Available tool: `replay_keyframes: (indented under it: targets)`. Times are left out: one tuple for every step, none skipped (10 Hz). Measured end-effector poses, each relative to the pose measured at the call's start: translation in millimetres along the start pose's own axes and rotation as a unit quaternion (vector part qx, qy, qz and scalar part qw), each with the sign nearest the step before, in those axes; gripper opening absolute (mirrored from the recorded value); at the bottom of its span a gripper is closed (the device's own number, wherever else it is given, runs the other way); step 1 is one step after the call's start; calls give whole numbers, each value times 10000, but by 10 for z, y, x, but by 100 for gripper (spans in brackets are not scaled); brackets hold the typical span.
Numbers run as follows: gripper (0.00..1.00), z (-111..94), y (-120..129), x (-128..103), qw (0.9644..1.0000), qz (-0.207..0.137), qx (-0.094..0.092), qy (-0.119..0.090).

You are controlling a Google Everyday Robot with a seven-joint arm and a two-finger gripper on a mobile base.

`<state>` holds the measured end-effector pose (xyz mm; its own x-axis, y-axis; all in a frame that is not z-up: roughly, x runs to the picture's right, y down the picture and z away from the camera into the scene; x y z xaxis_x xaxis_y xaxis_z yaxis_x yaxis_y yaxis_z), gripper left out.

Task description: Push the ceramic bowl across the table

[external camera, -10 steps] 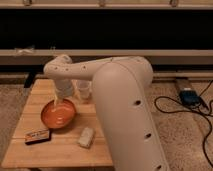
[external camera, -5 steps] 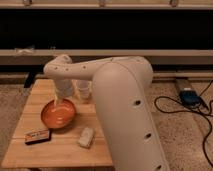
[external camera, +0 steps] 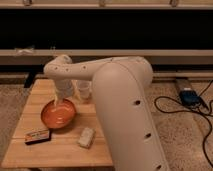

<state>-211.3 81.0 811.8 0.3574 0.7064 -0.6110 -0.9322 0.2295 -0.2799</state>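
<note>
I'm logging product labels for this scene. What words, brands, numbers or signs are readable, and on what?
Nothing here reads clearly.
On the dark flat packet at the front left of the table: any print is too blurred to read.
On the pale block beside it: no marks visible.
On the ceramic bowl, clear cup and robot arm: no marks visible.
On the gripper, at the bowl's far rim: no marks visible.

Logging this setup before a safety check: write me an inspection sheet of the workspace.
Surface: light wooden butcher-block table, small, rectangular.
Job's things: glossy round orange ceramic bowl, upright, on the table's left half.
Clutter: small clear cup behind the bowl; dark rectangular packet and pale oblong block near the front edge.
Claw: white arm with its claw down at the bowl's far rim.
Cables: black cables and a blue box on the floor at right.
Surroundings: speckled floor; dark wall behind.
</note>
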Motion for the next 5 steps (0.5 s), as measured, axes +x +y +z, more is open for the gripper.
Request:
replay_keyframes:
  targets:
    - [80,-2,-2,-3,10000,0,-3,-2]
    - [80,0,-3,-7,10000,-5,-12,0]
    - [80,-3,-5,-11,10000,-9,-20,-2]
    - [80,2,-9,-11,10000,-12,-24,3]
    - [80,1,-11,-12,10000,-11,-26,2]
